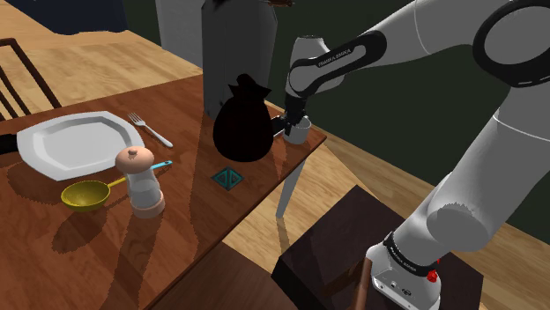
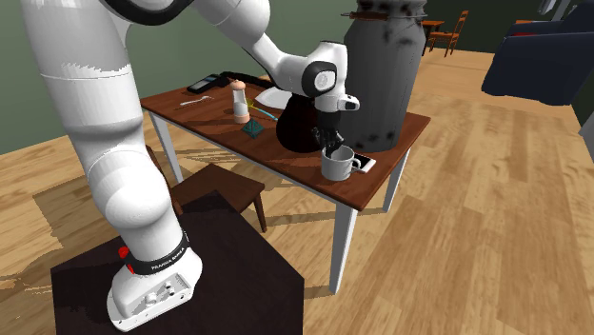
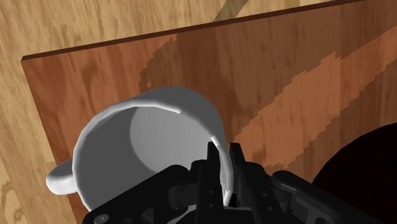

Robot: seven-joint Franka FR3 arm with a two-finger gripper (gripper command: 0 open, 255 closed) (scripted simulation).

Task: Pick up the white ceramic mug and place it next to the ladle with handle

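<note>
At the corner of the wooden table (image 1: 189, 216), the gripper (image 3: 221, 153) pinches the white mug (image 3: 127, 137) by its wall, so it should rise straight and level before heading toward the yellow ladle (image 1: 85, 194).

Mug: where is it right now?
Shoulder view: the white mug is at the table's right-hand corner, just right of the black jug, its rim clasped by the gripper.
</note>
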